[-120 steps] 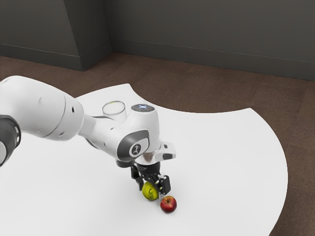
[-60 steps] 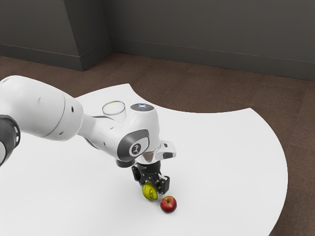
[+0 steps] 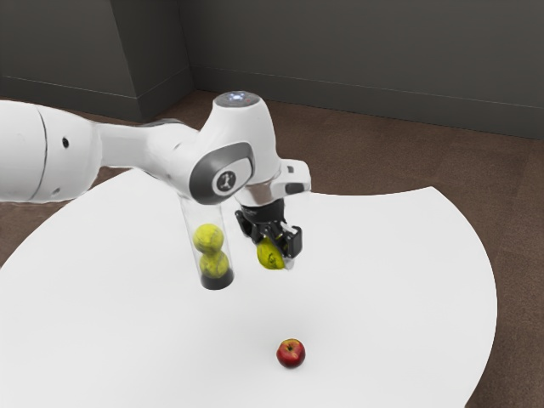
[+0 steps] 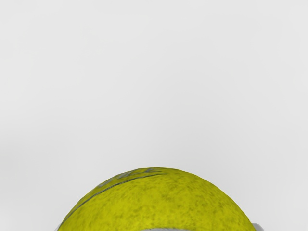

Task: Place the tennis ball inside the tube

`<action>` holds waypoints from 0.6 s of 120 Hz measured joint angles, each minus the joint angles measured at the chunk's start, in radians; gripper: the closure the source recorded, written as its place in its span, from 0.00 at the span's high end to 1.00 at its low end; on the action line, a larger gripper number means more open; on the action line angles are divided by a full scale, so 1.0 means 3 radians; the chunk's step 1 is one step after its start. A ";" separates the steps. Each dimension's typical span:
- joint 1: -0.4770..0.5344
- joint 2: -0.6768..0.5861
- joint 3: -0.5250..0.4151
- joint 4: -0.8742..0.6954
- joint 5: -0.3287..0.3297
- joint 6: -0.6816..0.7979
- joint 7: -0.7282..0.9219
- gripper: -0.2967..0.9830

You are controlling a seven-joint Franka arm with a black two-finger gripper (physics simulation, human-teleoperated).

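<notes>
Black tool (image 3: 276, 249) grips mottled round ball (image 4: 154, 202).

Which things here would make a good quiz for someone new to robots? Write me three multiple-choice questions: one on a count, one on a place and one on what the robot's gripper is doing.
1. How many yellow balls can be seen in the clear tube?
A) None
B) Four
C) Two

2. Where is the red apple?
A) On the white table
B) Inside the tube
C) On the floor

3. What is the gripper doing?
A) Hanging open and empty
B) Holding a tennis ball
C) Holding the apple

Right letters:
1. C: one ball shows above another through the tube's clear wall.
2. A: the apple rests on the tabletop, apart from the tube.
3. B: the ball is held between the fingers, up off the table.
</notes>
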 joint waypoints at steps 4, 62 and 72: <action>0.0003 -0.0026 0.0018 0.0179 0.0031 -0.0139 -0.0007 0.48; 0.0549 -0.0162 0.0246 0.1059 0.0211 -0.1259 -0.0044 0.49; 0.0671 -0.0044 0.0243 0.1220 0.0235 -0.1311 -0.0044 0.49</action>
